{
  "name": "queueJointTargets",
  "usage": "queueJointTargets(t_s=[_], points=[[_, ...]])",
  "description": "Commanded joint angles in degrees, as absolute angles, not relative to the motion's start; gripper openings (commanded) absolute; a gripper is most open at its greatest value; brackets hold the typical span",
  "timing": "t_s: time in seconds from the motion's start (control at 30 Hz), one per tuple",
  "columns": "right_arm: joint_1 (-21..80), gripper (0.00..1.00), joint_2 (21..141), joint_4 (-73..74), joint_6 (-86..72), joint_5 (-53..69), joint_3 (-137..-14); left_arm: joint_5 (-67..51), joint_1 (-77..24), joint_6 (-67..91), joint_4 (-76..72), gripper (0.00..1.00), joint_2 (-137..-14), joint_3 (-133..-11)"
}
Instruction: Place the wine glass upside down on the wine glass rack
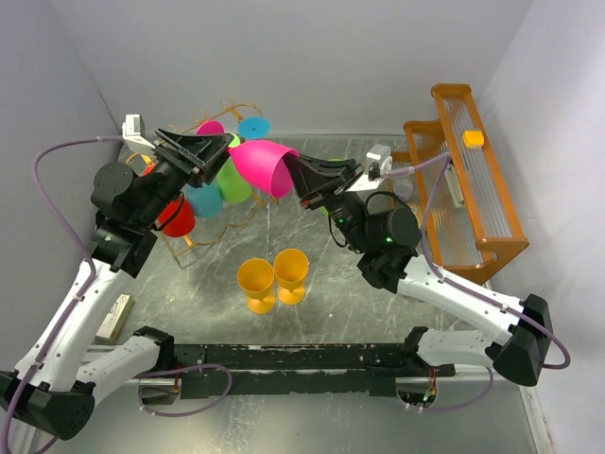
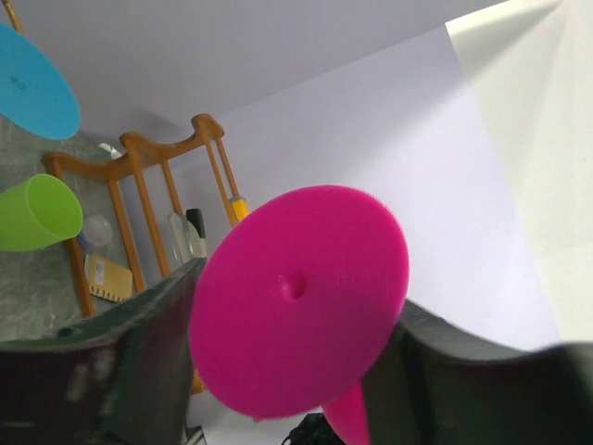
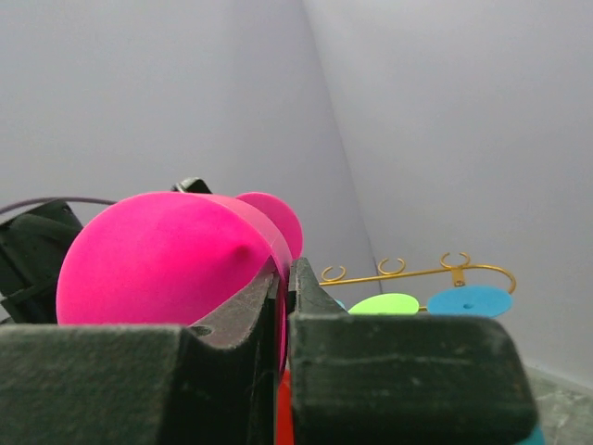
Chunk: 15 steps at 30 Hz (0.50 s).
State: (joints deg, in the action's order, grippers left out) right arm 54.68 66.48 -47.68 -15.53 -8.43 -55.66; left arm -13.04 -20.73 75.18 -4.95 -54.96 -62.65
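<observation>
Right fingers [image 3: 398, 371] pinching wine glass [image 1: 260, 165] rim | left fingers [image 2: 93, 371] flanking foot, grip unclear

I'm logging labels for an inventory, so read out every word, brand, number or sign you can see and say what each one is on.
No readable text in any view.
Pale yellow card, seen between the bars of the wooden rack: faint marks, too blurred to read.
Pink wine glass: plain, no print visible.
</observation>
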Motion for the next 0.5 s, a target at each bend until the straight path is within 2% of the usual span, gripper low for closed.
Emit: queueJointTargets(t_s=[0.0, 0.1, 0.17, 0.3, 0.47], points=[[54.8, 0.0, 66.4, -48.2, -18.2, -3.1, -56.1, -9.9, -20.9, 81.1, -12.2, 0.59, -54.5, -60.7], [54.9, 0.0, 66.1, -47.4, -19.7, -2.0, -55.0, -8.6, -20.9, 82.4, -13.1, 0.42, -54.3, -60.1], [54.8, 0.0, 66.1, -46.9, -20.2, -1.5, -54.6, -8.2, -20.9, 82.6, -13.4, 0.42, -54.3, -59.9], [54.8, 0.0, 66.0, -45.9, -20.0, -3.8, -55.0, -8.0, -20.9, 81.5, -11.2, 0.66, -53.7, -60.0], [54.8, 0.0, 66.7, -47.3, -19.0, -9.7, -56.3, -6.5, -20.9, 82.1, -10.5, 0.78, -51.0, -57.3]])
